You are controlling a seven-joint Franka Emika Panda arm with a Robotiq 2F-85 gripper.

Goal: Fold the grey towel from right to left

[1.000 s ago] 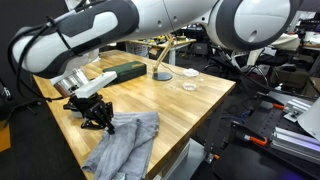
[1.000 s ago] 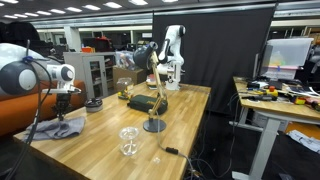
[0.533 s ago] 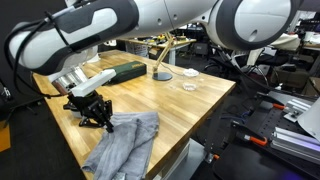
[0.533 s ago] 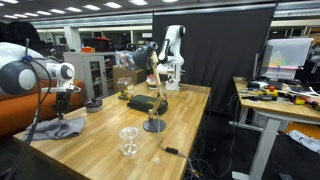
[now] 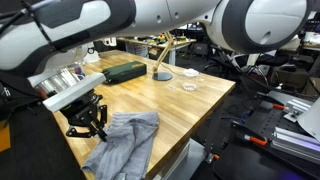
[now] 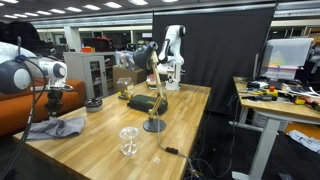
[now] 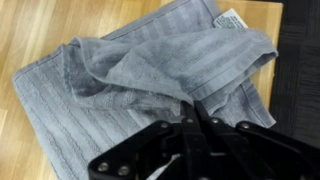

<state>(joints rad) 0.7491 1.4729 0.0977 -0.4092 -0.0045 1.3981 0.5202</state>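
In the wrist view the robot's black fingers [image 7: 188, 122] come up from the lower middle of the frame. They are drawn tight together on a raised fold of the grey towel [image 7: 110, 70], a soft, plain, medium-grey cloth with fine woven ribs and a small label at its upper-right corner. The cloth lies rumpled, one layer bunched over a flatter one, on the pale wooden table [image 7: 40, 25].

I judge it light, limp and not slippery. It will drape and drag rather than hold a shape, so the hold belongs on an edge or corner of the side to be carried over, taking one layer only.

In an exterior view the grey towel [image 5: 125, 148] sits at lower centre, near the table's front edge, with the fingers [image 5: 92, 122] at its left edge. Further back, at upper centre, lies a dark green flat case [image 5: 125, 71].
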